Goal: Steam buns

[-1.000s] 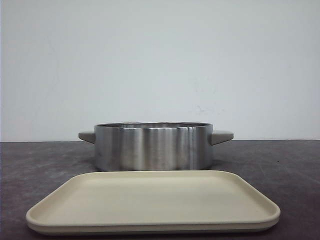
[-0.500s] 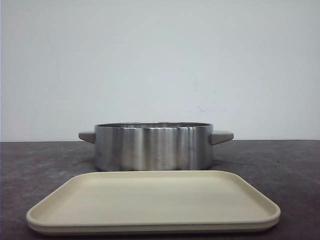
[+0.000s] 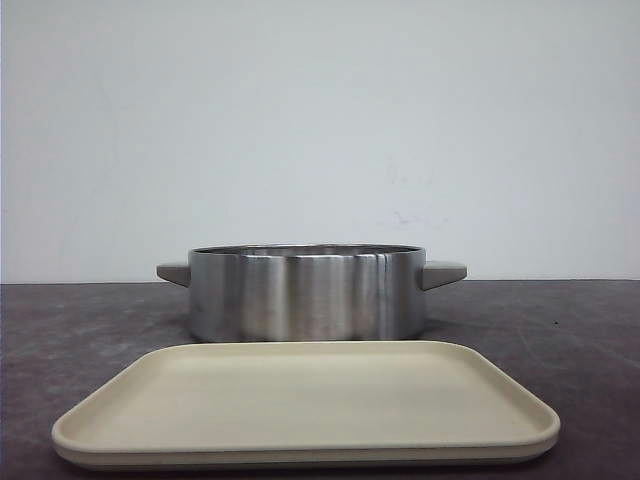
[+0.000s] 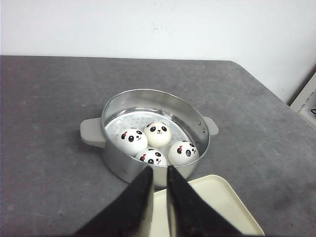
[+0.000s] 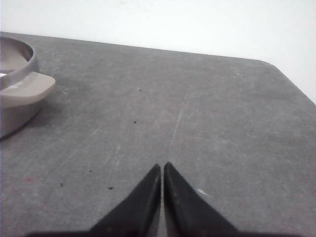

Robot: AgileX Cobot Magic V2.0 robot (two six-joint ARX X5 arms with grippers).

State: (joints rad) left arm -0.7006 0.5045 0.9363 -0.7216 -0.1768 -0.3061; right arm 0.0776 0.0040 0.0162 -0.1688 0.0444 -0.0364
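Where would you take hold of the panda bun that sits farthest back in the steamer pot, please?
Grip the rearmost panda bun across its rounded sides, coming straight down from above. The steamer pot walls block any sideways approach, and the other three buns crowd its front, so set the fingers toward the bare pot floor beside it. It looks soft, so squeeze lightly. The left hand is nearest.

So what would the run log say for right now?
buns: four in steamer pot | tray: bare | left gripper: slightly open, holding nothing | right gripper: shut, holding nothing
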